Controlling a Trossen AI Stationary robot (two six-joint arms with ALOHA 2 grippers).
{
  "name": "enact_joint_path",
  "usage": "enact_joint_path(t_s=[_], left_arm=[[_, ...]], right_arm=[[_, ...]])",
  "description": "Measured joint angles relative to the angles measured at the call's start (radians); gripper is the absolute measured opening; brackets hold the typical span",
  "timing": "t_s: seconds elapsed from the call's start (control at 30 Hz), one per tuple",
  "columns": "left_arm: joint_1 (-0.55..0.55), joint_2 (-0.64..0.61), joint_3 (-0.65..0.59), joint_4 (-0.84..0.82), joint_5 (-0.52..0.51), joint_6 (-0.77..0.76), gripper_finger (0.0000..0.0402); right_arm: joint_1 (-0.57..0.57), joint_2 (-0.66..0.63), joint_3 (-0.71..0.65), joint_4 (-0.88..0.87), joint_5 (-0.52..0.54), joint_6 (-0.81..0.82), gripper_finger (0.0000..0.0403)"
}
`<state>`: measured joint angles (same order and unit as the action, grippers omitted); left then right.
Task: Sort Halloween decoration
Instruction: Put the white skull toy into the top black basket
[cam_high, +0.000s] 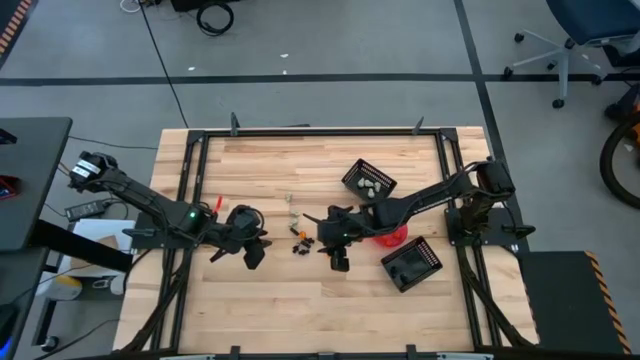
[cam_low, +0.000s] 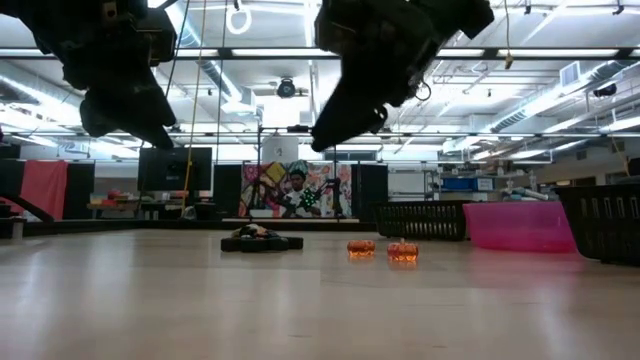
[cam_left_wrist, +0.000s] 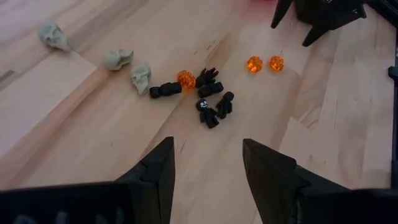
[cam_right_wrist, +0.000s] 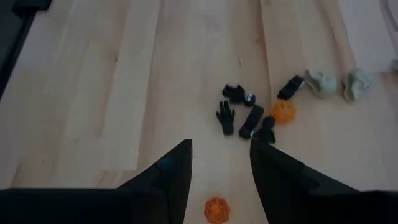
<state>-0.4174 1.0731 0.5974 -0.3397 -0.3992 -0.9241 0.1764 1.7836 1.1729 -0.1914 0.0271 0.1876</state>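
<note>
Both end effectors hover over mid-bench with fingers apart and empty, the left end effector and right end effector flanking the Halloween decoration. These trinkets look light, hard and skittery; I'd pinch one across its middle.

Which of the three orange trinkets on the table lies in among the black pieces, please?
The orange trinket touching the cluster of black trinkets, beside the nearest pale skull. The other two orange ones sit together as a pair, apart from the cluster.
</note>
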Motion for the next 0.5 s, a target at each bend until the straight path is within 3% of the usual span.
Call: enact_joint_path(t_s=[0.5], left_arm=[[0.074,0.000,0.000,0.006,-0.001,0.028,0.0162]], right_arm=[[-0.025,-0.001,0.040,0.018,0.084,-0.031,0.0166]])
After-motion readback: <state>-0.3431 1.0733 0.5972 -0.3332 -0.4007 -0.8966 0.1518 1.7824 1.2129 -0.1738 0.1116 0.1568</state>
